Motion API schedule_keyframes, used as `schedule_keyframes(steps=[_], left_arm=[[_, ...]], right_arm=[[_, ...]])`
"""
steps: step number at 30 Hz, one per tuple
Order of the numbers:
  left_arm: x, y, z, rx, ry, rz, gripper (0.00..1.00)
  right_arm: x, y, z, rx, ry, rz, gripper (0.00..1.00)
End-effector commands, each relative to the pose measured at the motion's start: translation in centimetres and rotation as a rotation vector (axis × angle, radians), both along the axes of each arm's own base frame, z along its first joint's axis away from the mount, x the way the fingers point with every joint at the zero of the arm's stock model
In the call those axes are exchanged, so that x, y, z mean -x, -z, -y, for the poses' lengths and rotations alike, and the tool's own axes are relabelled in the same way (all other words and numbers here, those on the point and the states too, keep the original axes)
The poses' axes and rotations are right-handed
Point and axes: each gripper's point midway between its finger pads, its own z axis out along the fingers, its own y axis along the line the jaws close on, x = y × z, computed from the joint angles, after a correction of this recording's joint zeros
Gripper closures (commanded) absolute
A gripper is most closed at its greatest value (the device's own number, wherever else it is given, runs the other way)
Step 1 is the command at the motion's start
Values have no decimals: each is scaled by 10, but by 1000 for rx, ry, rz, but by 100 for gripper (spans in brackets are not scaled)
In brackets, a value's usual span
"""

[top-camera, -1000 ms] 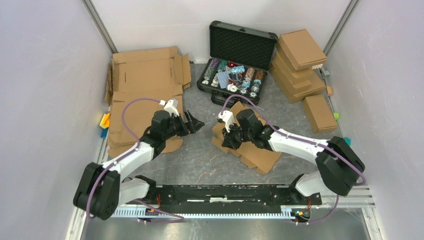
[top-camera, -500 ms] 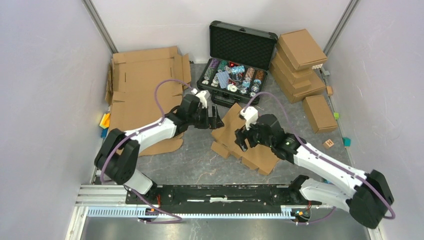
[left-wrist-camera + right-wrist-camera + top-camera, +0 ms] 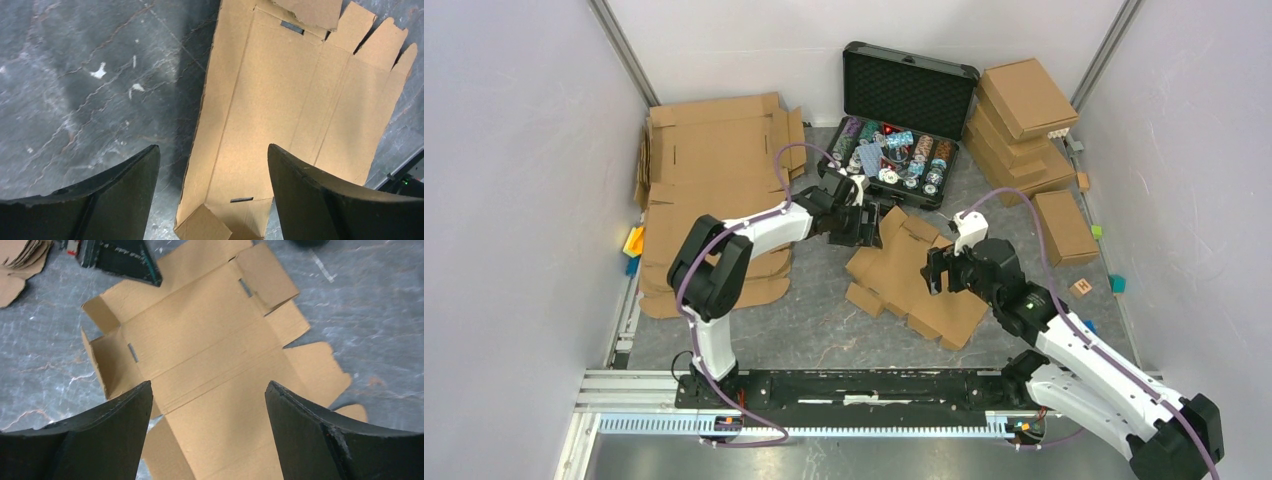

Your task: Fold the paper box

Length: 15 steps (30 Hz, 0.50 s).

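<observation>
The paper box (image 3: 904, 290) lay flat and unfolded on the table (image 3: 824, 320), between both arms. The left gripper (image 3: 867, 222) and right gripper (image 3: 935, 271) stood spread, apparently touching nothing. Risk: a one-sided push could slide the sheet instead of raising a flap.

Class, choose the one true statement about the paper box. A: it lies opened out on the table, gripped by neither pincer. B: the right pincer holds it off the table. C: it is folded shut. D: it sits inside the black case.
A: the paper box lies spread open on the table, and the left pincer and right pincer both hover open over it.
</observation>
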Motion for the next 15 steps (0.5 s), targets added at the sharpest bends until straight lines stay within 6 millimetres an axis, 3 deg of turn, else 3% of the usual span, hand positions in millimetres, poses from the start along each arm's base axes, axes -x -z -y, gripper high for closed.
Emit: schedule_keyframes(steps=[1, 6, 9, 13, 15], left_arm=[[4, -4, 18, 54, 106, -31, 16], [7, -5, 32, 119, 142, -52, 30], [9, -4, 38, 157, 164, -81, 40], [9, -3, 42, 170, 179, -98, 70], [9, -4, 41, 165, 181, -94, 94]], right_arm=[[13, 10, -16, -116, -40, -69, 12], [17, 15, -14, -143, -30, -68, 12], [21, 8, -24, -167, -83, -86, 12], [19, 0, -22, -157, -73, -78, 12], [18, -2, -20, -157, -62, -69, 12]])
